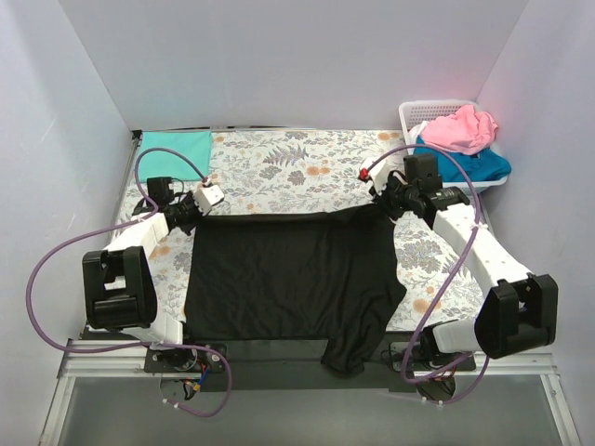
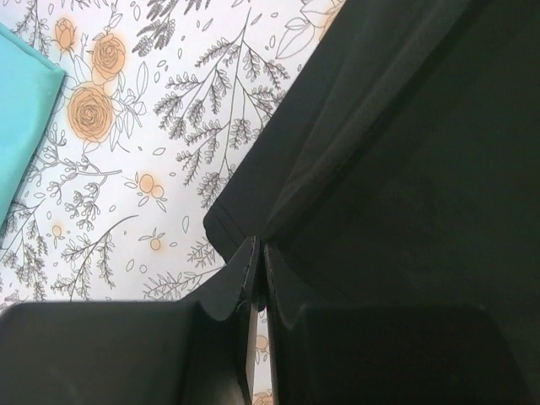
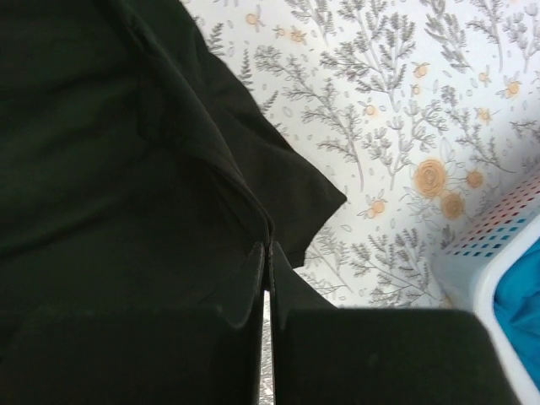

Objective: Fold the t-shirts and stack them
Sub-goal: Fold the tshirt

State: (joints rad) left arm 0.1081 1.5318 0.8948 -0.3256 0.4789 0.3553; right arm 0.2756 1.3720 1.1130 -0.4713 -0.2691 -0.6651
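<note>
The black t-shirt lies spread flat on the patterned cloth, one sleeve hanging over the near edge. My left gripper is shut on its far left corner. My right gripper is shut on its far right corner. The mint-green t-shirt lies folded at the far left corner and shows in the left wrist view. The pink t-shirt and the bright blue t-shirt lie in the basket.
The white lattice basket stands at the far right; its wall shows in the right wrist view. White walls close in the table on three sides. Purple cables loop from both arms.
</note>
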